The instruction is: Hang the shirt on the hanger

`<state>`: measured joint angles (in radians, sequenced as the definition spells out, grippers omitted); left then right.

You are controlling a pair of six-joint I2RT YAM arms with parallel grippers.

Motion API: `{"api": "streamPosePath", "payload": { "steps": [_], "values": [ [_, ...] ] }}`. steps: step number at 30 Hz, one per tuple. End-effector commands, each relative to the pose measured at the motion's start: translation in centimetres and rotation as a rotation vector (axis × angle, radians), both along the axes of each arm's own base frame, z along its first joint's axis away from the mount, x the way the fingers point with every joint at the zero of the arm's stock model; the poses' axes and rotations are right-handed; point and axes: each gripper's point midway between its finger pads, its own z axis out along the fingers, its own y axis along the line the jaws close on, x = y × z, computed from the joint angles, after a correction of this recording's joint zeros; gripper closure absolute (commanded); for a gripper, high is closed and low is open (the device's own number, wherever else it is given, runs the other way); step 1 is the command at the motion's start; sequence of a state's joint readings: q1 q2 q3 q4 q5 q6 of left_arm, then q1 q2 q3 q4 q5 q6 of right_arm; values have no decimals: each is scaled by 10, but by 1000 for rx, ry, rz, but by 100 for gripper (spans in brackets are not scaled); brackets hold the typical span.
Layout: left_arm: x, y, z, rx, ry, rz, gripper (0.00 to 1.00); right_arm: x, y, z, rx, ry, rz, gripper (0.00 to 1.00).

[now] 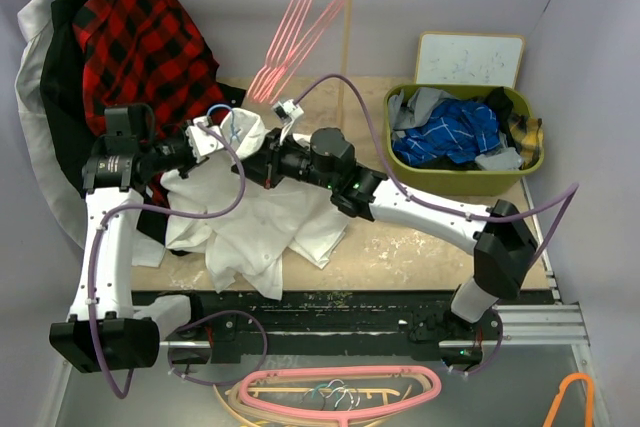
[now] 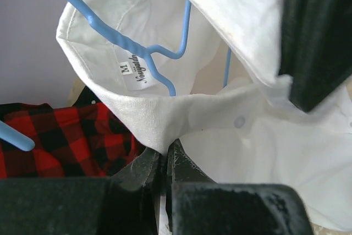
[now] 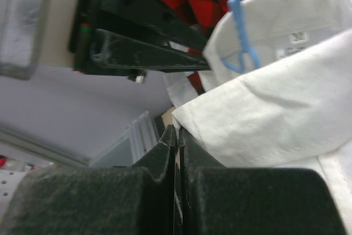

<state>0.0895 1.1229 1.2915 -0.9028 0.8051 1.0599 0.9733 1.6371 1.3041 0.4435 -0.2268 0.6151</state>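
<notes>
Left gripper: its two black fingers are pressed together, pinching the lower edge of the collar of a large white long-sleeved button-up cloth shirt.
Right gripper: fingers closed tight on a folded edge of the same white collar, opposite the left one.
Left arm: rises from its base at the near left, then bends right at the elbow so the wrist points toward the table's middle.
Right arm: stretches from the near right, low and leftward across the table, with its wrist almost level.
Shirt: the collar is held up and open between the two grippers, and the body and sleeves lie crumpled on the tan table below.
Hanger: a thin light-blue wire hanger sits with its neck inside the open collar, beside the size label.
Surroundings: a red-and-black plaid shirt hangs at back left, thin pink hangers hang from the rail, and a green basket of clothes stands at right.
</notes>
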Motion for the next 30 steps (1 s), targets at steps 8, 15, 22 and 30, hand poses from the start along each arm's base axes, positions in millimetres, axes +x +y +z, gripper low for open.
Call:
{"api": "streamPosePath", "payload": {
  "steps": [8,15,22,30],
  "values": [
    [7,-11,27,-91,-86,-32,100,-55,14,51,242,-20,202,100],
    [-8,-16,18,-69,-71,-87,100,-45,-49,38,120,-223,-18,0],
    [-51,-23,-18,63,-12,-332,100,-43,-154,25,-98,-553,-268,0],
    [-61,-28,-21,75,7,-425,100,-80,-170,-46,-482,-671,66,1]
  ]
}}
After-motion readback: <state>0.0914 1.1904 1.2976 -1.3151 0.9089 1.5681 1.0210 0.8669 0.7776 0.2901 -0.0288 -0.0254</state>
